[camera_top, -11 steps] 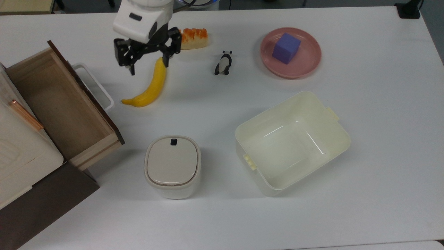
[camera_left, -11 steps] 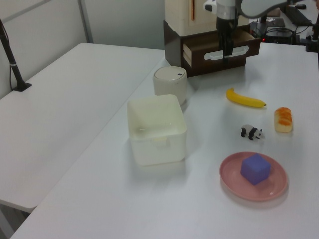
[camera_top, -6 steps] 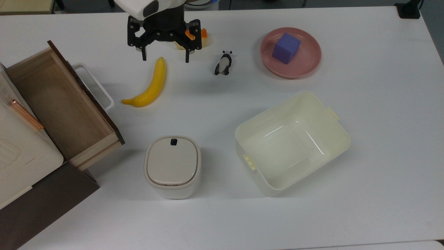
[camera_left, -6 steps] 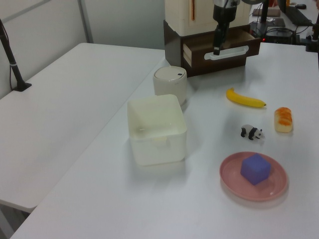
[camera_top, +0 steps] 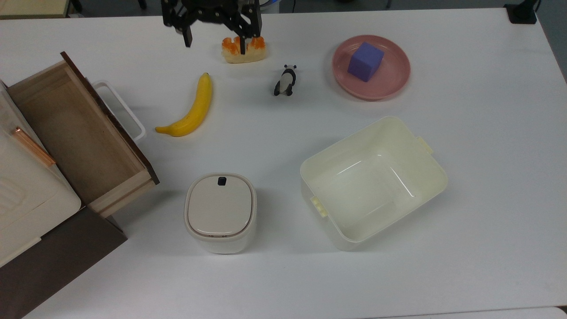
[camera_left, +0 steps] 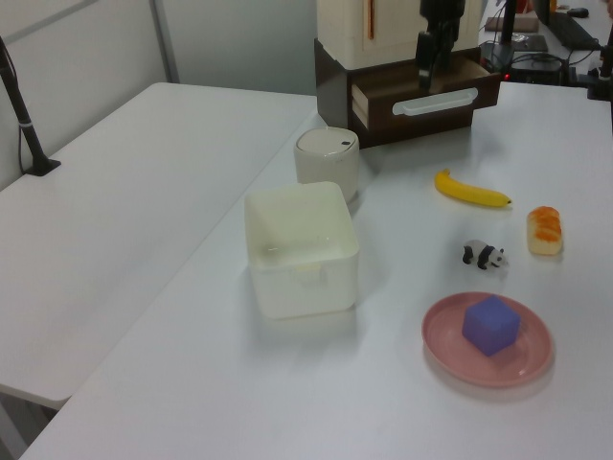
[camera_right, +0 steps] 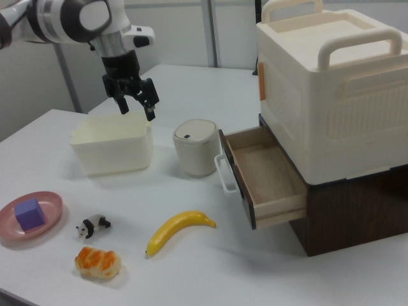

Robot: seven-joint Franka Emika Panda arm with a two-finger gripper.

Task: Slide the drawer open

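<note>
Judging from how things lie, you are at the tail of the job: the drawer (camera_top: 84,133) stands pulled well out of the dark cabinet (camera_right: 357,210), its light-wood floor bare to the top view and the right view, its white loop handle (camera_top: 119,110) untouched. It sits at the top view's left edge, under the cream crate (camera_right: 331,83), with the banana (camera_top: 188,108) just beyond the handle and apart from it.

Gripper (camera_top: 215,40): fingers spread wide, nothing between them, no contact with handle or drawer. In the top view it hangs at the upper edge, one fingertip over the orange-topped bread piece (camera_top: 244,49); whether it is over or merely in front of the bread you cannot tell from that angle, but the right view puts the gripper (camera_right: 137,102) high above the table (camera_top: 465,186), so probably well clear.

Arm pose: the wrist points straight down, fingers vertical, the white forearm (camera_right: 70,19) coming in from the right view's upper left. In the left view the gripper (camera_left: 426,57) stands in front of the cabinet, above the handle line.

Next move, as a judgement: little is called for. If more travel is wanted, you would have to come back down to the handle, close on the bar and pull along the drawer's own axis, keeping clear of the banana; otherwise, park the arm
</note>
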